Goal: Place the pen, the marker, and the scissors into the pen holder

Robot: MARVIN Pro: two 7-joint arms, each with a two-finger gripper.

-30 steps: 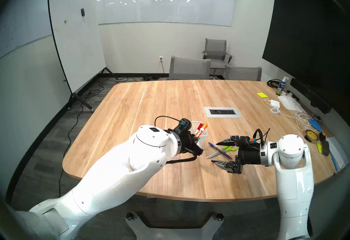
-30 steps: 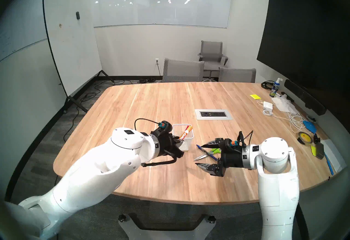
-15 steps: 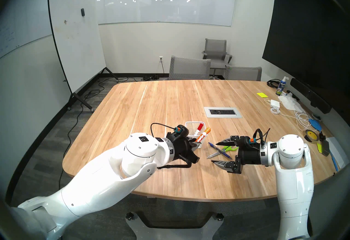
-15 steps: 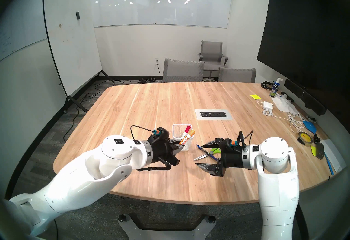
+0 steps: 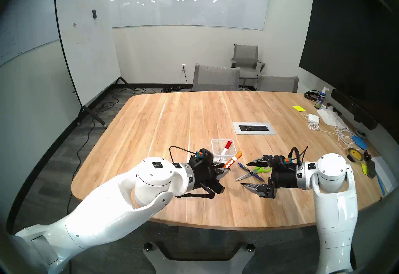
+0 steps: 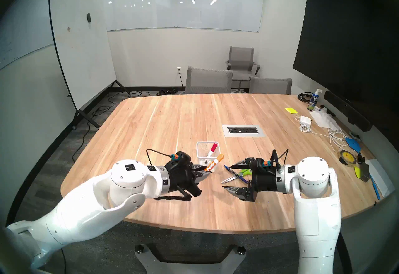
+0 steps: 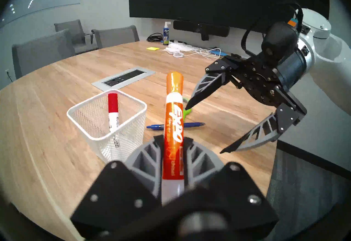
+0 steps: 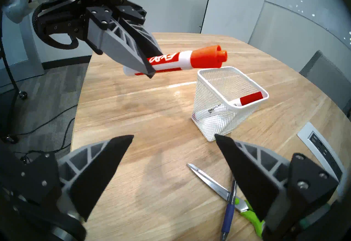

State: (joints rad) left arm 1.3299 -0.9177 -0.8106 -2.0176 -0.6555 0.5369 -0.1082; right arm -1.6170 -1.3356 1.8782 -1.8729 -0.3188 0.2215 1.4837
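Observation:
My left gripper (image 5: 225, 169) is shut on a white marker with an orange cap (image 5: 233, 159), which points up and away, tilted. The marker (image 7: 173, 120) hangs just off the near right side of the white mesh pen holder (image 5: 216, 145), outside it. A red-capped marker (image 7: 113, 107) leans inside the pen holder (image 8: 228, 119). To its right the blue pen (image 5: 250, 172) lies across the green-handled scissors (image 5: 260, 169) on the table. My right gripper (image 5: 244, 174) stands open just beside the pen (image 8: 230, 208) and scissors (image 8: 210, 181), holding nothing.
A grey power outlet panel (image 5: 254, 128) is set in the wooden table behind the holder. Cables, a charger (image 5: 313, 118), a tape roll (image 5: 354, 154) and a spray bottle (image 5: 321, 98) crowd the right edge. Grey chairs stand past the far edge.
My left arm has drawn back toward me with the orange marker, which moved from over the holder's mouth to its near right side. The right arm has not moved.

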